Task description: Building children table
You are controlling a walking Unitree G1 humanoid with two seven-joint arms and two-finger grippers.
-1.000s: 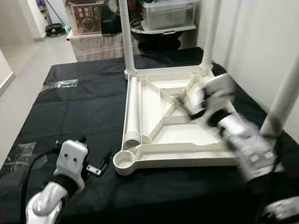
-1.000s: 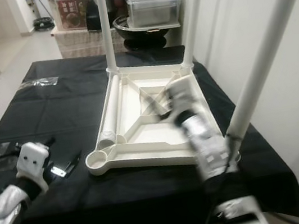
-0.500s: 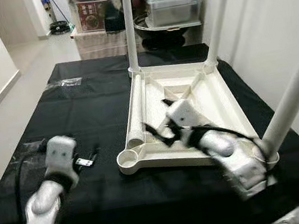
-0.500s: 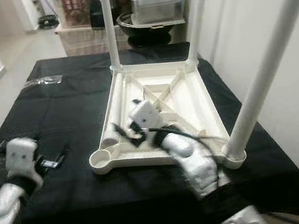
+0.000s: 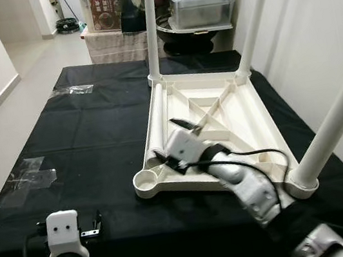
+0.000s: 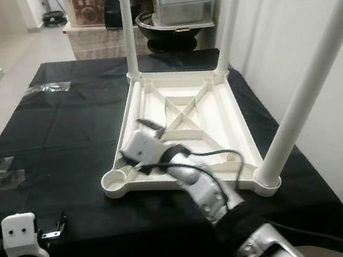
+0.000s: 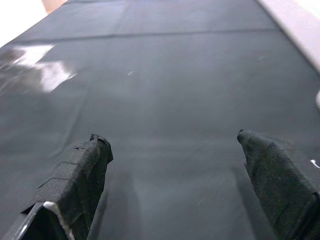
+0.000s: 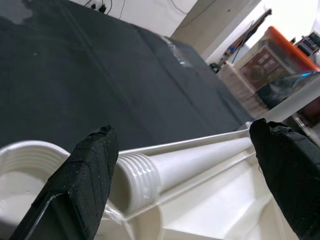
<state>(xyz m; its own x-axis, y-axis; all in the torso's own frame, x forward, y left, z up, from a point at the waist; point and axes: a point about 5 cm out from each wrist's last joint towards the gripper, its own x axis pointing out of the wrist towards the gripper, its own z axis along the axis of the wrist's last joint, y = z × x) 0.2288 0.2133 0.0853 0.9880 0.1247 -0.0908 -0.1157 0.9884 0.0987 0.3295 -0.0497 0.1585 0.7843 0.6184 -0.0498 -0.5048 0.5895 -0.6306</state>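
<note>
A white plastic children's table (image 5: pixel 241 114) lies upside down on the black cloth. Three legs stand screwed in: far left (image 5: pixel 151 27), far right (image 5: pixel 252 18) and near right (image 5: pixel 339 115). The near-left socket (image 5: pixel 146 182) is an empty ring. A loose leg (image 5: pixel 156 114) lies inside the tabletop along its left wall. My right gripper (image 5: pixel 164 137) is open at that leg's threaded end (image 8: pixel 137 182), with its fingers spread along the leg and not closed on it. My left gripper (image 5: pixel 94 224) hovers open over bare cloth (image 7: pixel 170 90) near the front left edge, holding nothing.
Clear tape patches (image 5: pixel 31 171) and a plastic bag (image 5: pixel 74 90) lie on the left of the cloth. Boxes, a pot and bins (image 5: pixel 201 6) stand behind the far edge. A white wall (image 5: pixel 309 9) runs close along the right side.
My right gripper swung left across the tabletop to the loose leg's threaded end. My left arm drew back toward the front edge of the cloth.
</note>
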